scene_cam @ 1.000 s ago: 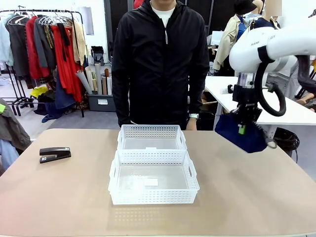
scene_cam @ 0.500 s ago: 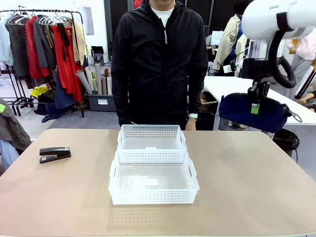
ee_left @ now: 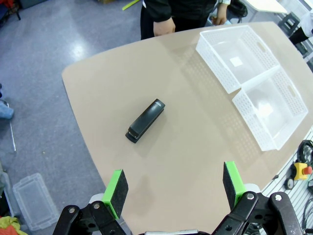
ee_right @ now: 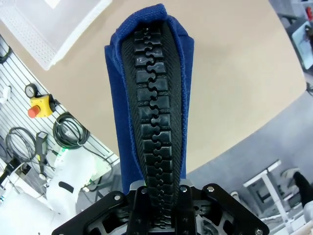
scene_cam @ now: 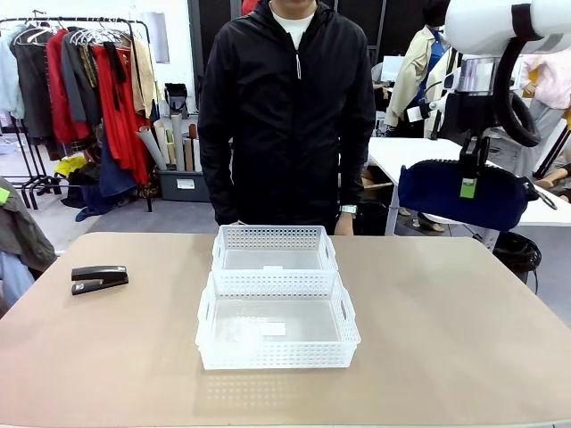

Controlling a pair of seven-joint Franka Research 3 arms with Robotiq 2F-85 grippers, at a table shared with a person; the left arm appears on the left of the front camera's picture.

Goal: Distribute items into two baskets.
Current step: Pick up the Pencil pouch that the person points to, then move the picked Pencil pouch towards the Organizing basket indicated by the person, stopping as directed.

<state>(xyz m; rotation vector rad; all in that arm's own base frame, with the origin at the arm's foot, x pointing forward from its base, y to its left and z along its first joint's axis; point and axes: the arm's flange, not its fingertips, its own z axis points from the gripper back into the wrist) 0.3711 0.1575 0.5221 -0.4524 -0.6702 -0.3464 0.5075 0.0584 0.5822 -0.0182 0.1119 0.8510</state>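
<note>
- Counted: two grippers, two white baskets, one navy pouch [scene_cam: 451,203], one black stapler [scene_cam: 99,278], one person [scene_cam: 285,107].
- Right gripper [scene_cam: 467,184] was clamped on the navy pouch, with the fingers pinched across its top along the zipper line. The right wrist view showed the black zipper teeth running up out of the closed fingers.
- The pouch hung just under the right gripper, lying roughly level, high in the air over the far right side of the table [scene_cam: 446,357]. It touched nothing else.
- Left gripper [ee_left: 173,188] had its jaws spread wide, green pads well apart, and held nothing as it hovered above the table.
- The black stapler lay flat on the table ahead of the left gripper, in line with the gap between its fingers and not touching them. In the front view it sat near the left edge, well apart from the baskets.
- Near basket [scene_cam: 277,355] and far basket [scene_cam: 275,237] sat mid-table, touching end to end, with neither task item inside.
- The baskets were well apart from the pouch, lower and toward the robot's left of it.
- The person stood at the far edge, just behind the far basket.
</note>
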